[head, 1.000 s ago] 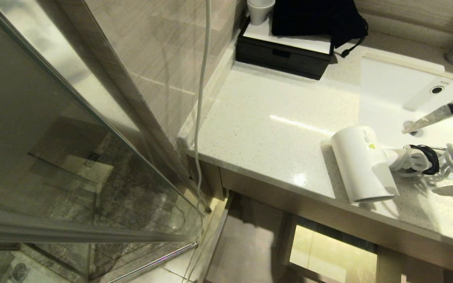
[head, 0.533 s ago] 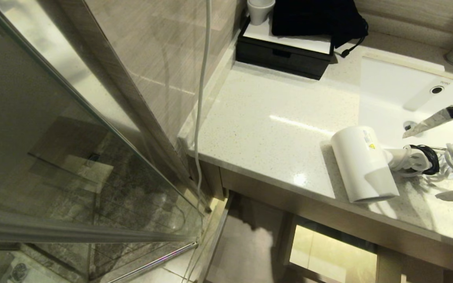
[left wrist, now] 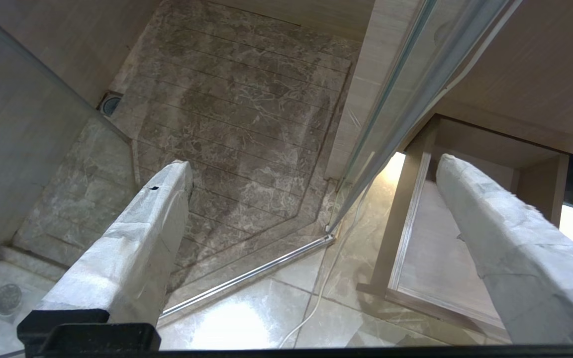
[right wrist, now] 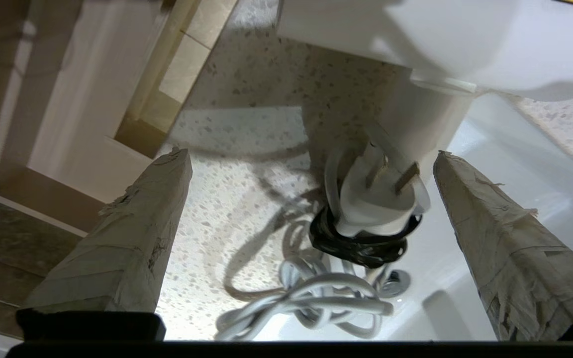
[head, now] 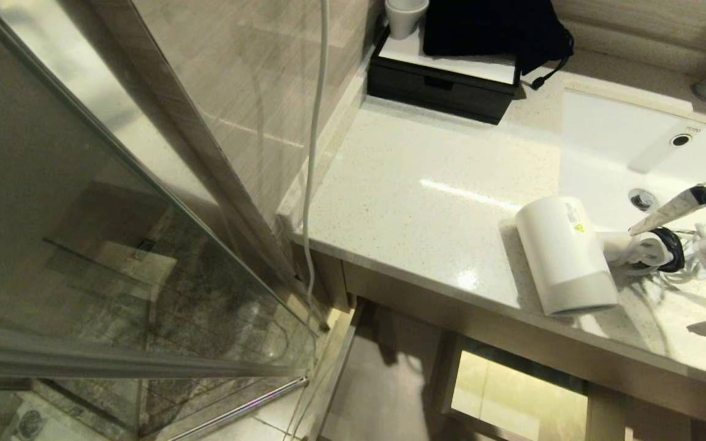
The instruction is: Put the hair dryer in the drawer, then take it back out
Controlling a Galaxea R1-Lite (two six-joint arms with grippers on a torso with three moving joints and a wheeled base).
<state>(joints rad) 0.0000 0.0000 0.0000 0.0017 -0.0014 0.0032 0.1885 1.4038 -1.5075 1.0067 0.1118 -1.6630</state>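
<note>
Hair dryer [head: 564, 254] plug [right wrist: 378, 201] between spread right gripper [right wrist: 311, 169] fingers, prongs only wrist-visible

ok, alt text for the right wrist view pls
The open right gripper straddles the white plug and bundled white cord of the small white hair dryer, which lies on a speckled pale stone countertop beside a white sink basin. Nothing is gripped.

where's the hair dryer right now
In the head view the hair dryer lies on the countertop at right, beside the sink, its plug end between the open right hand's fingers.
</note>
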